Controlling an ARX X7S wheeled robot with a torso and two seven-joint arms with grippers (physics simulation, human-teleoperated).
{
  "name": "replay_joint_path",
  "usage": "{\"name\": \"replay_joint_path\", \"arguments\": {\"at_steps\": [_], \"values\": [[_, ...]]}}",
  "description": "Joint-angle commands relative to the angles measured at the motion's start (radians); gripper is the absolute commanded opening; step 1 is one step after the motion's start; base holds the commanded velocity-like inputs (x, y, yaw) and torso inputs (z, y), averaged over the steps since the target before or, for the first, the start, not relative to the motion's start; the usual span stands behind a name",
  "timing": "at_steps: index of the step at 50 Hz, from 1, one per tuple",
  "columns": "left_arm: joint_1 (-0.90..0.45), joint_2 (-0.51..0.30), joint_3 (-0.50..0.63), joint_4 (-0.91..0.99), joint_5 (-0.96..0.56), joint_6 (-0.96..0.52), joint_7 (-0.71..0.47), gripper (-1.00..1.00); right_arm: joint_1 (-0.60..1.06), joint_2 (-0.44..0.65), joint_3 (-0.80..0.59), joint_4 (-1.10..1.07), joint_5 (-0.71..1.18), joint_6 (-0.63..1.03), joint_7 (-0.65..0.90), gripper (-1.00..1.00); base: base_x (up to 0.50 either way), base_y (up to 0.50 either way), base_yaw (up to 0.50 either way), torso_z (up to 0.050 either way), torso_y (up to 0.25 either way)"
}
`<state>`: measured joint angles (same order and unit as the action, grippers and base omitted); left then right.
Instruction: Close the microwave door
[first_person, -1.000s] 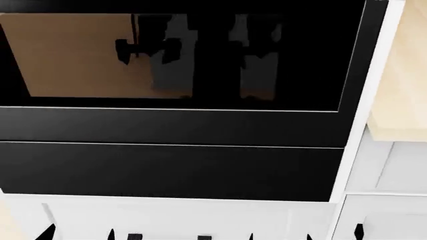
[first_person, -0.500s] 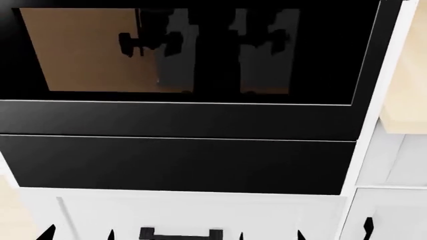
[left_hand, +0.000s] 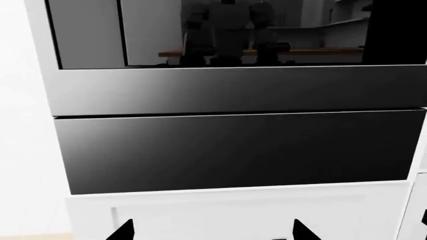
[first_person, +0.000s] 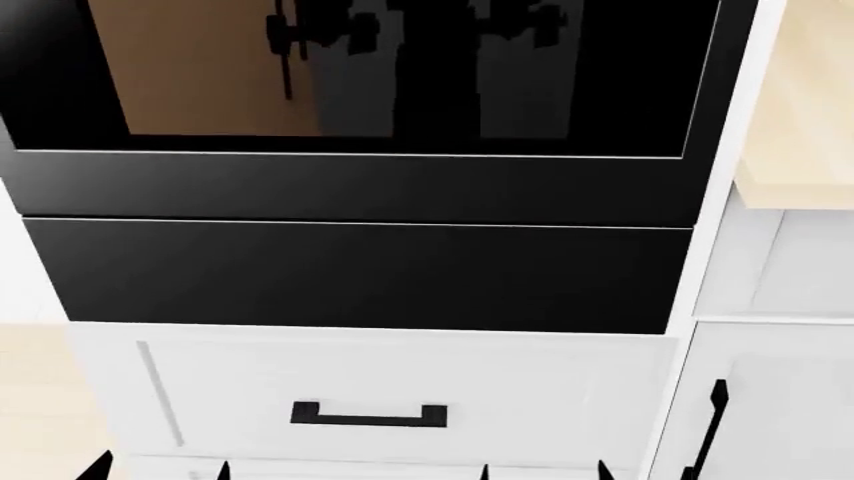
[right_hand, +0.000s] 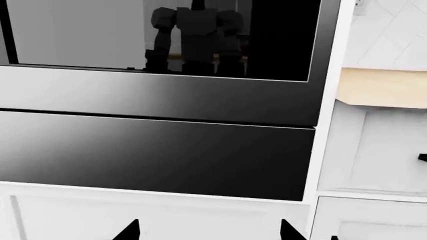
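No microwave or microwave door shows in any view. A tall black built-in oven with a glossy glass front fills the head view, and my own reflection stands in the glass. Only the black fingertips of each gripper show. My left gripper and right gripper are both open, tips wide apart and holding nothing. They hang low in front of the white drawer under the oven, apart from it.
A black panel sits below the oven glass. The white drawer has a black handle. To the right are a light wood counter and a white cabinet with a vertical black handle. Wooden floor shows at the left.
The head view has dropped: the oven has slid up in the picture, and the white drawer with its black handle has come fully into view. Gripper tips stay at the bottom edge.
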<state>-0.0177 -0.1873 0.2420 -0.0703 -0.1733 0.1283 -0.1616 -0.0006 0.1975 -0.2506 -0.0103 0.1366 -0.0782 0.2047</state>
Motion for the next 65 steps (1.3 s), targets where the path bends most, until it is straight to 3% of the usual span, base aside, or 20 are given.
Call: {"name": "replay_joint_path", "arguments": {"at_steps": [1,23,46,65], "values": [[-0.003,-0.004,0.007,-0.012,-0.002,0.015,-0.001,1.00,0.000,0.005,-0.003,0.004,-0.001,-0.020,0.007,1.00,0.00,0.00,0.00,0.000,0.000],[0.004,-0.018,0.023,0.088,-0.012,-0.070,-0.032,1.00,0.004,0.012,-0.012,0.004,-0.004,-0.010,0.030,1.00,0.00,0.40,0.00,0.000,0.000],[-0.007,-0.021,0.029,-0.010,-0.021,0.022,-0.013,1.00,0.002,0.022,-0.024,-0.013,0.002,0.003,0.048,1.00,0.00,0.50,0.00,0.000,0.000],[-0.003,-0.030,0.041,0.030,-0.024,-0.007,-0.030,1.00,0.003,0.030,-0.033,-0.014,0.006,-0.002,0.060,1.00,0.00,0.50,0.00,0.000,0.000]]}}
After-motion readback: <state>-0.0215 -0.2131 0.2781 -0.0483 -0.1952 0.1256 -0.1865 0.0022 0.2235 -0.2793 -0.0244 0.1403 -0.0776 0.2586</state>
